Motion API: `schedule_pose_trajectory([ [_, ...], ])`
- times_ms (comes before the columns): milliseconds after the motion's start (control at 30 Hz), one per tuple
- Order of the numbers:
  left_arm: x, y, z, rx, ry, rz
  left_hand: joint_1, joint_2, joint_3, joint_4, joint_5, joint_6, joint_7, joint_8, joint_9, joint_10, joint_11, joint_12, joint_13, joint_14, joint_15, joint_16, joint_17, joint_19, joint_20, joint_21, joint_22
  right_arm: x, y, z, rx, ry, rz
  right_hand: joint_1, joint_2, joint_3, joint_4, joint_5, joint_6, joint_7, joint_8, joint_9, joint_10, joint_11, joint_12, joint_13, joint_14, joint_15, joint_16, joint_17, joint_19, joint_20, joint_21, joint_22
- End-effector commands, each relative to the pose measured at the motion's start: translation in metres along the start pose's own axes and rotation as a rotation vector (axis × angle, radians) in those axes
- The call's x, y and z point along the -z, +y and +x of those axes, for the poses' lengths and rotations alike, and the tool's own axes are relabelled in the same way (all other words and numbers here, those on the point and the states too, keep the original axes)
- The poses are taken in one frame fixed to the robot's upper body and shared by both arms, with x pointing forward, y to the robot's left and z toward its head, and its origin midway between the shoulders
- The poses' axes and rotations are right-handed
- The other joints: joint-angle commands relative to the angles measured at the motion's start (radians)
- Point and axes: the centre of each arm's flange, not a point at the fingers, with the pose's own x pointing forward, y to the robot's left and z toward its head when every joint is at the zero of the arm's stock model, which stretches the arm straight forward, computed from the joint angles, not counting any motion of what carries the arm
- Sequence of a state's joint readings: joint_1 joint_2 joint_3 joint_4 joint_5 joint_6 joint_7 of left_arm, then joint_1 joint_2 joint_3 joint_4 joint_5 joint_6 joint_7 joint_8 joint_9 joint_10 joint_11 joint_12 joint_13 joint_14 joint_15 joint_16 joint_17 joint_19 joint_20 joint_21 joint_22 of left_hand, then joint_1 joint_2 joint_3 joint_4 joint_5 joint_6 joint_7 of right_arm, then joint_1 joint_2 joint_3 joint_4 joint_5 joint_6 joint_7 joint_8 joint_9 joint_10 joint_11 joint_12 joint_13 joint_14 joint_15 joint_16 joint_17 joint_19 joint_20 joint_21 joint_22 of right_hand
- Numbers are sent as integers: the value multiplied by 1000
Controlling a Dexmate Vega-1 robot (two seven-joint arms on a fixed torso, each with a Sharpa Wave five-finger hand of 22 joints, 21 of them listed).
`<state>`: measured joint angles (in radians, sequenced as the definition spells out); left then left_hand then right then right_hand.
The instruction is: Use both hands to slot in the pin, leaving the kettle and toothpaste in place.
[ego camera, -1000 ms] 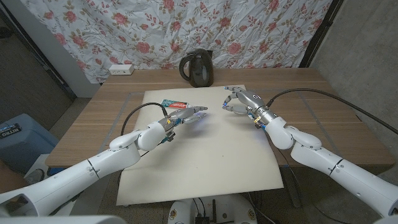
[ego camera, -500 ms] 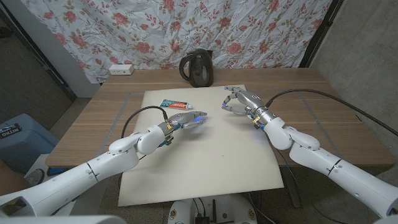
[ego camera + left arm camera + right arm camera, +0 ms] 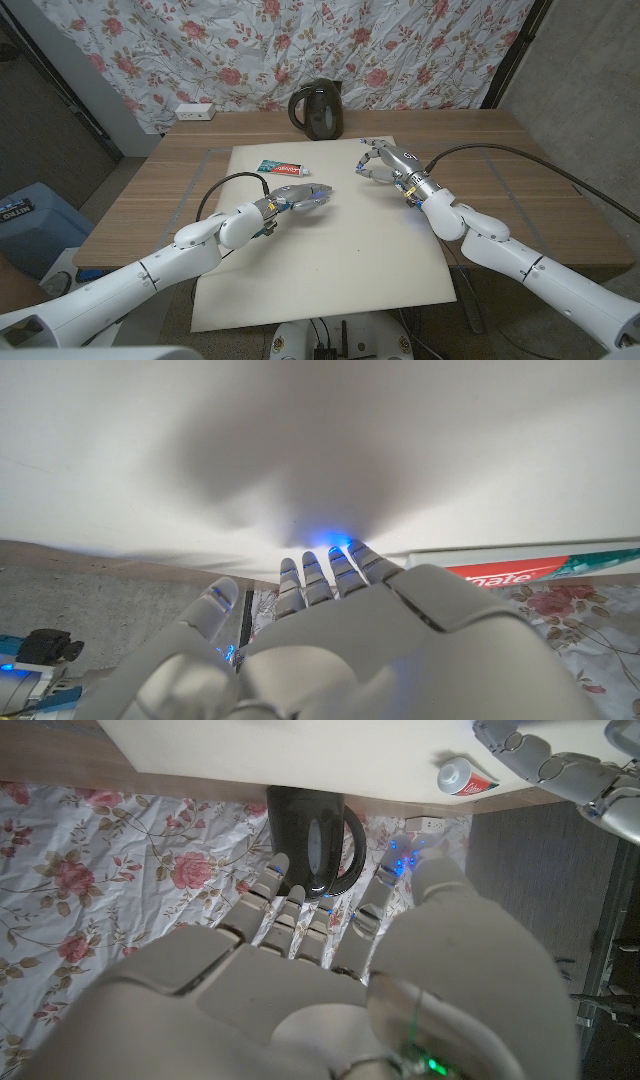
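Note:
My left hand [image 3: 300, 194] hovers low over the white mat [image 3: 330, 260], just in front of the toothpaste [image 3: 280, 168]. Its fingers [image 3: 325, 575] stretch forward side by side, the thumb apart, with a blue glow at the tips. They hold nothing. My right hand [image 3: 385, 161] stands at the mat's far right part, fingers curled down like a claw. What is under or in it is hidden. The black kettle [image 3: 318, 110] stands behind the mat; it also shows past my right hand's fingers [image 3: 290, 905] as the kettle [image 3: 315, 850]. I see no pin.
A white power strip [image 3: 195, 112] lies at the table's far left corner. A floral curtain hangs behind the table. Black cables run along both arms. A blue bin [image 3: 25, 215] stands on the floor to the left.
My left hand has moved away from the toothpaste, toward the near right, and sunk a little lower over the mat. My right hand has stayed put.

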<state>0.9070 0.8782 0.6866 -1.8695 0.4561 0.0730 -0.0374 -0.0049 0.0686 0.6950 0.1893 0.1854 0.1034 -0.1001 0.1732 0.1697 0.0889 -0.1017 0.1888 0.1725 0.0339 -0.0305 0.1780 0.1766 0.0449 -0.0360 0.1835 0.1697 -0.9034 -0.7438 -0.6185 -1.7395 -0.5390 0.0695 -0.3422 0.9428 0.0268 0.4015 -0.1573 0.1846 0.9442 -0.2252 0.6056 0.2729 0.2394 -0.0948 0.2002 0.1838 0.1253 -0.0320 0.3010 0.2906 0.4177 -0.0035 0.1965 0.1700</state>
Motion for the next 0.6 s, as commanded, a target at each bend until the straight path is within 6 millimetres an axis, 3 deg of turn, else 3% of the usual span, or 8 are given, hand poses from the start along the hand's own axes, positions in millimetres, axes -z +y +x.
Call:
schedule_pose_trajectory([
  [33, 4, -2, 3, 31, -8, 13, -3, 106, -6, -2, 7, -4, 4, 6, 5, 2, -4, 0, 1, 5, -88, 5, 2, 0, -120, 1, 3, -2, 5, 7, 9, 0, 14, 5, 6, -3, -4, -3, -8, 0, -3, 3, 2, 1, -3, 5, 3, 1, 5, 3, 6, 0, -1, 2],
  [600, 3, -3, 9, 50, -29, 20, -1, 105, -8, -5, 7, 0, 8, 9, 5, 9, 0, 2, 1, 7, -84, 5, 1, -1, -123, 3, 3, -1, 23, 8, 14, 4, 48, 12, 2, -7, -8, -3, -13, -1, -7, 1, 3, 4, -3, 5, 2, 1, 5, 5, 8, 0, 0, 2],
])
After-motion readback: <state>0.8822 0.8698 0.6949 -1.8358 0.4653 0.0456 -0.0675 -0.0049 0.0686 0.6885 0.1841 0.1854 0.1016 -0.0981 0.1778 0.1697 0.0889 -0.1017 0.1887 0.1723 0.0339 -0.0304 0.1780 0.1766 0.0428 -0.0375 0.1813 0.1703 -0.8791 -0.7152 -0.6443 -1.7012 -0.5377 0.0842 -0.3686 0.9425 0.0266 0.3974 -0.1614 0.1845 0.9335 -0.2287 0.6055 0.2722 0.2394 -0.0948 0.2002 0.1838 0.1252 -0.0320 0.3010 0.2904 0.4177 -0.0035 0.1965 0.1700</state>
